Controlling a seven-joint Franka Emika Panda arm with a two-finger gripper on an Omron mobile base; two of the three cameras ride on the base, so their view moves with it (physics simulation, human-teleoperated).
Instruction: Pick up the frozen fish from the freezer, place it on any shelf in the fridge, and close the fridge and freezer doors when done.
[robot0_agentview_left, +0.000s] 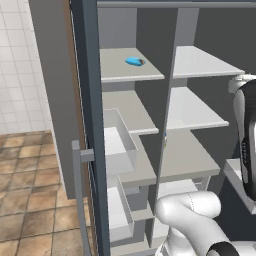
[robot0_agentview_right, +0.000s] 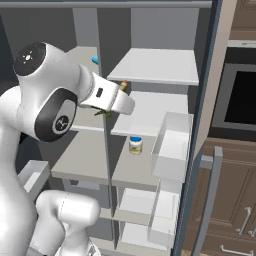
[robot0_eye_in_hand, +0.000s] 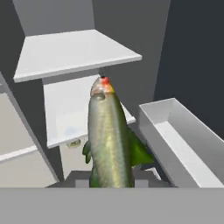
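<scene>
The frozen fish (robot0_eye_in_hand: 109, 135) is green-yellow with an orange-red nose, and my gripper (robot0_eye_in_hand: 111, 177) is shut on it, the nose pointing away from the hand. In the right base view the gripper (robot0_agentview_right: 120, 97) holds the fish (robot0_agentview_right: 123, 86) in front of the divider, level with the fridge's (robot0_agentview_right: 150, 65) upper shelves. The freezer (robot0_agentview_left: 131, 75) is the narrower left compartment, the fridge (robot0_agentview_left: 200, 62) the wider right one. Both doors stand open: the freezer door (robot0_agentview_left: 92, 125) at left and the fridge door (robot0_agentview_right: 205, 125) at right.
A small blue oval object (robot0_agentview_left: 134, 61) lies on the freezer's top shelf. A white jar (robot0_agentview_right: 135, 145) stands on a lower fridge shelf. White bins (robot0_agentview_right: 172, 145) hang inside the fridge door, close to the right of the hand (robot0_eye_in_hand: 183, 140). Door bins (robot0_agentview_left: 120, 145) also project by the freezer.
</scene>
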